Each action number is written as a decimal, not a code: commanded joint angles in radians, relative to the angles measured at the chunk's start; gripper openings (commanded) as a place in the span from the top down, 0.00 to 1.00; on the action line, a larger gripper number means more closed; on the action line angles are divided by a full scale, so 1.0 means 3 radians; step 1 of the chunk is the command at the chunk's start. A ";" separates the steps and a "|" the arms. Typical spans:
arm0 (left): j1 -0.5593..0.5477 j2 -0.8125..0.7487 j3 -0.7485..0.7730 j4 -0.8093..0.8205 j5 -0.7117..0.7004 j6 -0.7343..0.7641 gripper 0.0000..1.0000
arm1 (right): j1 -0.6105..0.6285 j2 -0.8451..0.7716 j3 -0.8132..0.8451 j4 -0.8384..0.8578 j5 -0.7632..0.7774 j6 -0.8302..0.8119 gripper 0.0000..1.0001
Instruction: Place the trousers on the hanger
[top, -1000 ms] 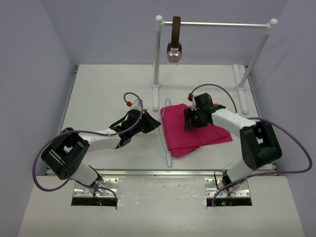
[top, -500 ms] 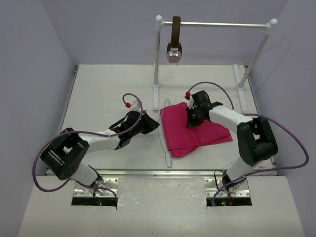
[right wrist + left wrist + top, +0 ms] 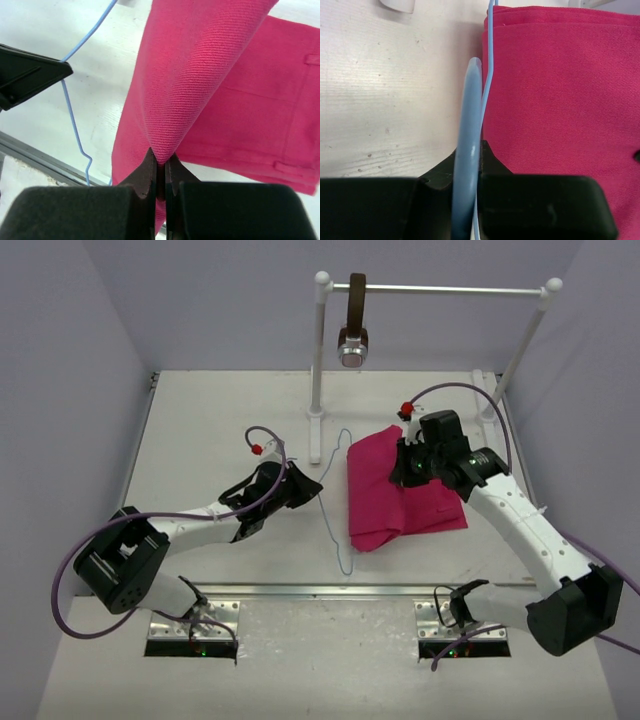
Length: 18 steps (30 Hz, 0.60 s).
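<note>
- Top cam: L gripper (image 3: 318, 487) is clamped on the thin blue hanger (image 3: 328, 520), which is held up above the table (image 3: 220, 420) mid-field. Trousers (image 3: 380, 505) sit just R of the hanger, folded. R gripper (image 3: 408, 468) pinches their middle, near the rack (image 3: 440, 287) with its brown strap (image 3: 354, 320).
- L wrist cam: fingers closed on the hanger (image 3: 469, 150), the bar running straight out from between them. Trousers (image 3: 560, 100) fill the R side, their edge right beside the wire; can't tell if touching. Bare table (image 3: 385, 90) to the L.
- R wrist cam: R gripper (image 3: 160, 172) closed tight on a raised fold of the trousers (image 3: 200, 75), the rest flat on the table below. Hanger (image 3: 75, 115) lies L of the cloth, held by the L gripper (image 3: 30, 75).
</note>
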 commanded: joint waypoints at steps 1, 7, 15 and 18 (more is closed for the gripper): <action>0.0069 0.0037 0.0035 -0.0398 -0.0338 0.0229 1.00 | -0.0129 -0.0121 0.0506 -0.0263 0.0376 -0.0117 1.00; 0.0204 0.0047 0.0033 -0.0510 -0.0331 0.0259 1.00 | -0.0177 -0.0033 0.1025 -0.0500 0.0092 -0.0095 1.00; 0.0245 -0.0037 0.0072 -0.0549 -0.0236 0.0335 1.00 | -0.0221 0.0456 0.0953 -0.0707 0.0799 -0.0259 1.00; 0.0245 -0.0089 0.0091 -0.0576 -0.0193 0.0380 1.00 | -0.0443 0.0520 0.0634 -0.0438 0.1025 -0.0153 1.00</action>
